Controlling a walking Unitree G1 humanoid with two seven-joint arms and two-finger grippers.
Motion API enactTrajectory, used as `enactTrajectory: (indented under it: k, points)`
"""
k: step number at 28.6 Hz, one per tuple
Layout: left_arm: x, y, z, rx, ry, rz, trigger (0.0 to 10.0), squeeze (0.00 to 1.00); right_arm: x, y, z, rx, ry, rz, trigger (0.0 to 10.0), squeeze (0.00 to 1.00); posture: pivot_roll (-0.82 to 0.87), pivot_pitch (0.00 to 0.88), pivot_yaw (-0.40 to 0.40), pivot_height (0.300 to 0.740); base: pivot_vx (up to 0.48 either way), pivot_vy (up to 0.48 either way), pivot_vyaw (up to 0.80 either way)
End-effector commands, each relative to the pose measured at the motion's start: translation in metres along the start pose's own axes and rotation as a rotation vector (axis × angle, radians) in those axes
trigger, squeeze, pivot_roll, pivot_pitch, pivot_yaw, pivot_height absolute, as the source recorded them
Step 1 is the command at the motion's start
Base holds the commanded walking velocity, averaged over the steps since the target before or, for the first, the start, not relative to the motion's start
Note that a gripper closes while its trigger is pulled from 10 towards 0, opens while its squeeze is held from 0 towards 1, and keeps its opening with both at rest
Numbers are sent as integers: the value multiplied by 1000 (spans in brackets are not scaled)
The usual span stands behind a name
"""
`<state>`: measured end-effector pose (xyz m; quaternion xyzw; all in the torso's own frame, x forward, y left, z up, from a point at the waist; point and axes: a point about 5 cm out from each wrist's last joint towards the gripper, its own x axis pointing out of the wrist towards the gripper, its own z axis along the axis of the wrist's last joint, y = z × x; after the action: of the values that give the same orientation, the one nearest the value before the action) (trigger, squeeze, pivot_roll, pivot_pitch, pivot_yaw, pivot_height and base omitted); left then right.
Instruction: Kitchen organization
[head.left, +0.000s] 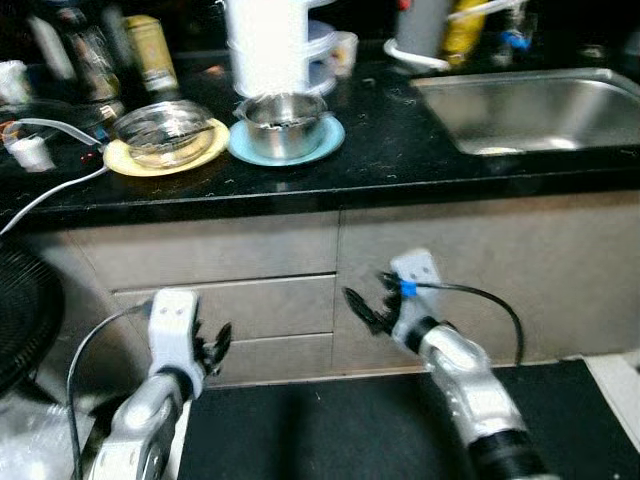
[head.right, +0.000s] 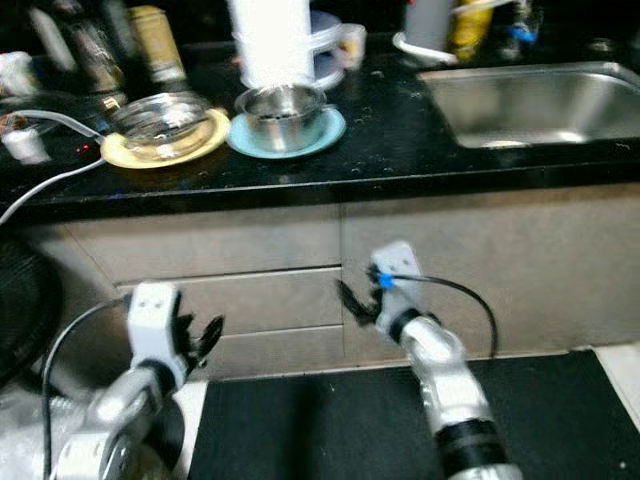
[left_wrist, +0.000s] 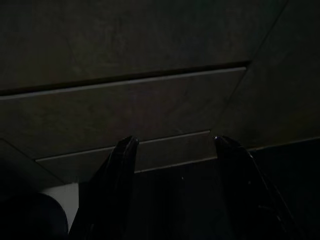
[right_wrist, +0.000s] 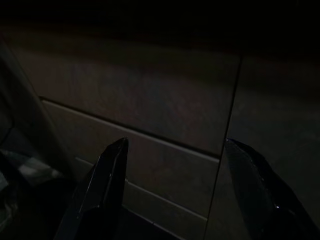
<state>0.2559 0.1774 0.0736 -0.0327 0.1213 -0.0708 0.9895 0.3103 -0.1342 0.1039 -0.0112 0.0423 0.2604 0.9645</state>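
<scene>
While both low, left gripper (head.left: 215, 345) and right gripper (head.left: 365, 300) spread before drawers (head.left: 250, 300)

Black fan (head.left: 22, 318) at left, dark mat (head.left: 330, 425) below grey cabinets (head.left: 480, 270)

Two silver arms, black-fingered hands
Left hand (head.left: 213, 347) behind a white wrist block, black cable looping; right hand (head.left: 366, 303) with blue clip, black cable, black forearm band

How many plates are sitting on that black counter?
2: a yellow plate under the glass bowl, and beside it a blue plate under the steel pot. Clutter behind may hide more.
</scene>
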Motion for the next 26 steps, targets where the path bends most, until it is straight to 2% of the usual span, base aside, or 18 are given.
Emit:
enactTrajectory:
  k: [1,2,3,4,7,14,18,19,20,21,26]
  points:
    - [-1,1,3,-24,-27,3,10000,12,1,3,4,46,-22,23,10000,1000,-10,0,8,740,0,0,0]
    - [-2,1,5,-39,-42,1,10000,325,1,4,9,68,-48,36,10000,1000,-9,0,7,740,0,0,0]
    - [-2,1,5,-39,-42,1,10000,325,1,4,9,68,-48,36,10000,1000,-9,0,7,740,0,0,0]
    - [-2,0,10,-62,-68,-4,10000,1000,2,5,16,108,-87,41,10000,1000,-10,0,7,740,0,0,0]
    - [-2,-1,16,-81,-101,-5,10000,1000,4,6,27,144,-135,54,10000,1000,-11,0,6,740,0,0,0]
    - [-3,2,22,-91,-137,17,10000,1000,2,7,30,152,-144,67,10000,1000,-10,0,2,740,0,0,0]
    - [-1,10,24,-92,-142,106,10000,1000,4,9,36,169,-170,64,10000,1000,-10,0,4,740,0,0,0]
    - [0,13,25,-95,-140,133,10000,0,5,10,37,170,-171,67,10000,1000,-10,0,3,740,0,0,0]
    - [0,16,26,-103,-146,153,10000,0,5,11,38,168,-170,77,10000,106,-10,0,3,740,0,0,0]
    - [0,19,28,-102,-156,166,10000,0,6,11,39,163,-171,83,10000,0,-9,0,2,740,0,0,0]
    - [-2,21,30,-75,-169,164,10000,0,7,15,44,168,-189,118,10000,0,-1,0,-5,740,0,0,0]
